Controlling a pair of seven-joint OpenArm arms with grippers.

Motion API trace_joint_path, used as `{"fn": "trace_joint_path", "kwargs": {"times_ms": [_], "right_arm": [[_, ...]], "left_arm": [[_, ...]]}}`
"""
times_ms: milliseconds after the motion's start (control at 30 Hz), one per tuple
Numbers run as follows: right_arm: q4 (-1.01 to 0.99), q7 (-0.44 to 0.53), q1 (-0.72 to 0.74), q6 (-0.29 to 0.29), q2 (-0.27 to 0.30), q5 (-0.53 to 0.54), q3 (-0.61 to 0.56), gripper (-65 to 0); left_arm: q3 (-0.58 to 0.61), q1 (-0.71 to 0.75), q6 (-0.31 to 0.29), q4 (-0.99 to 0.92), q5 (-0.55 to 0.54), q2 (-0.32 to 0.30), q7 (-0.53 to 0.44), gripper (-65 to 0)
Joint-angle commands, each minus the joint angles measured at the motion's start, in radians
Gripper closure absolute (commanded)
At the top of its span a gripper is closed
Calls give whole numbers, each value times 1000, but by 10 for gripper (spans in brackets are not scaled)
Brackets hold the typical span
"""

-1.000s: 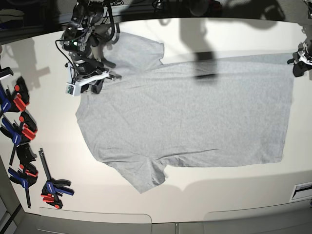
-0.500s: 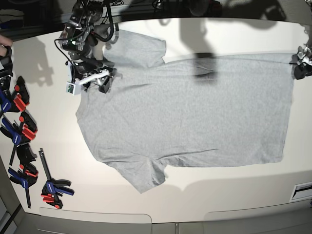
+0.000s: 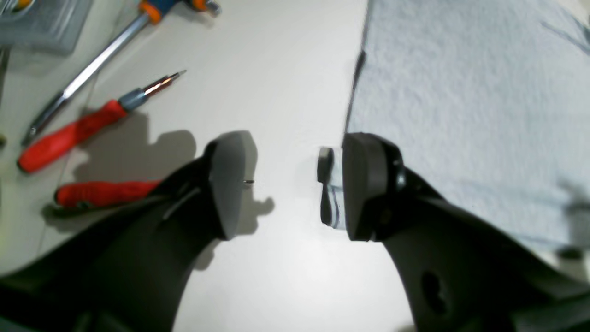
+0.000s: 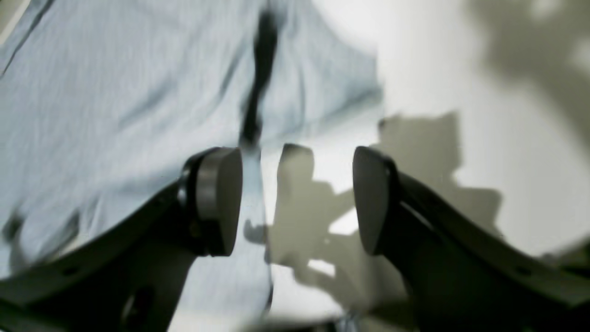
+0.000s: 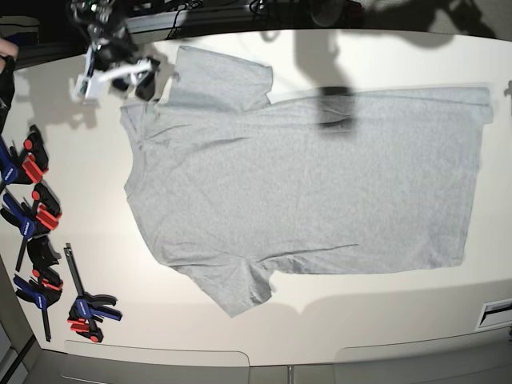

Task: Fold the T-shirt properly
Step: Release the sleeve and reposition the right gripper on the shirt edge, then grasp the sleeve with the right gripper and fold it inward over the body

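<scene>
Spread flat across the white tabletop (image 5: 384, 56): large light heather-grey short-sleeved cotton T-shirt (image 5: 304, 188), plain side up, collar end toward 9 o'clock in the base view, hem toward 3 o'clock, one sleeve reaching to 12 o'clock, the other to 6 o'clock

At 10 o'clock of the base view, near the upper sleeve and the shoulder: right gripper (image 5: 132, 76), black with a white bracket, raised clear of the cloth; in the right wrist view (image 4: 297, 198), jaws spread wide with nothing between them, grey fabric under the one pad (image 4: 221, 198), bare table and shadow under the other

Out of the base view: left arm; in the left wrist view, left gripper (image 3: 290, 184) with jaws wide apart and empty, over bare table just beside the straight edge of the shirt (image 3: 461, 115), that cloth filling the 1 to 3 o'clock part of the picture

At 9 to 10 o'clock of the left wrist view, lying on the table: red-handled screwdriver with a metal tip (image 3: 92, 124), a second red handle (image 3: 106, 193) below it, partly hidden by the finger, and a long metal bar with an orange-and-blue fitting (image 3: 110, 50) above

Along the 8 to 9 o'clock edge of the base view, well apart from the shirt: a row of black, blue and red bar clamps (image 5: 36, 216)
</scene>
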Motion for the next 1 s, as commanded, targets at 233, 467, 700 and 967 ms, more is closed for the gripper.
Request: {"fn": "trace_joint_path", "kwargs": {"times_ms": [233, 467, 700, 967], "right_arm": [[-30, -4, -35, -5, -70, 14, -48, -351], [-179, 32, -29, -34, -70, -41, -137, -351], [-187, -69, -33, -32, -70, -27, -232, -350], [-181, -68, -34, -8, -70, -27, -304, -250]], "left_arm": [[-11, 3, -5, 13, -12, -29, -19, -309], [-11, 3, -5, 13, -12, -29, -19, -309], [-11, 3, -5, 13, -12, -29, -19, -309], [-11, 3, -5, 13, -12, -29, -19, -309]]}}
